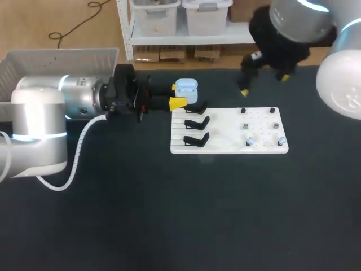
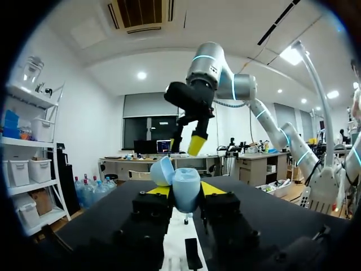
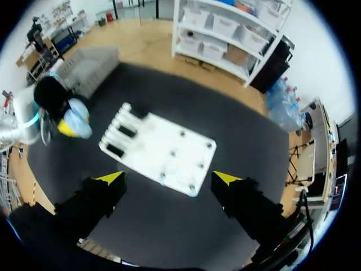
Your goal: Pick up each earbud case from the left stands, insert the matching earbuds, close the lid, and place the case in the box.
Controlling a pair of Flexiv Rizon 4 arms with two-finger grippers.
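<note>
Earbud case (image 1: 186,87) whereabouts first: it's the pale blue one, lid flipped open, off its stand and held just above the far-left corner of the white board (image 1: 225,148).

Reading across from the left: the grey box (image 1: 34,59) sits at the counter's far-left corner, well apart from everything else. My left arm (image 1: 84,99) comes in flat beside it, and the left jaws are clamped on the case, one yellow tip on each side. Under and just this side of the case are three black stands (image 1: 196,123) with nothing on them. On the right half of the board are the earbuds (image 1: 249,141), tiny on their pegs. The two nearest look bluish, so I'd guess those are the match, but they're too small to be sure.

The right jaws hang high over the counter's far side, spread wide, holding nothing.

Looks like the insert step is up. I'd hold the case level with the opening facing up, lid out of the way, then bring each bud straight down into its pocket.
</note>
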